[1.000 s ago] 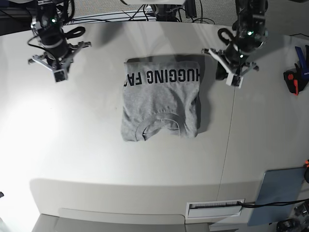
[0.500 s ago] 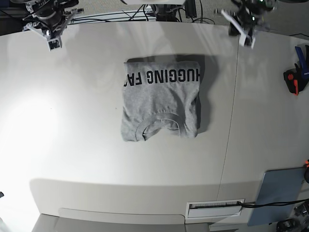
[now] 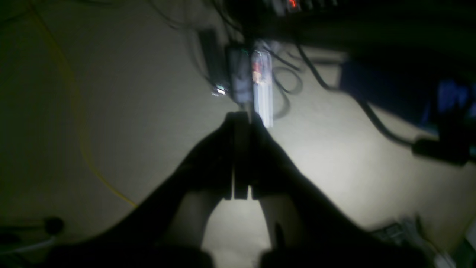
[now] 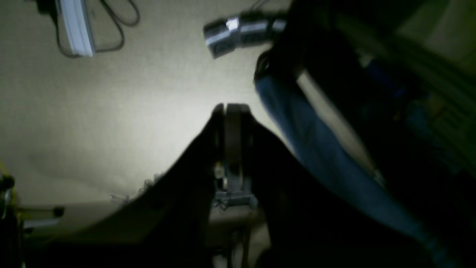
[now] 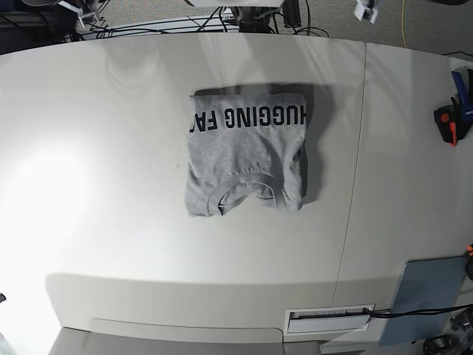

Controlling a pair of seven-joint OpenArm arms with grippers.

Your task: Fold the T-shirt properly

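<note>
The T-shirt (image 5: 245, 153) lies near the middle of the white bench (image 5: 111, 185), a bit toward the far edge. It's folded into a small grey block w/ the sleeves tucked in. Black letters run across the far part, and the round neck shows at the near edge. The right side looks a bit thick and bumpy, w/ a dark shadow next to it.

Both arms are up and away from the shirt. In the base view only small bits of them show at the top edge. The left end effector (image 3: 241, 119) is pinched tight w/ nothing in it, and it hangs over the floor (image 3: 111, 111) w/ some cables. The right end effector (image 4: 228, 109) is pinched tight too, also w/ nothing in it.

My guess: the fold is pretty much done. Maybe the edges could be made neater, but no big step looks left.
</note>
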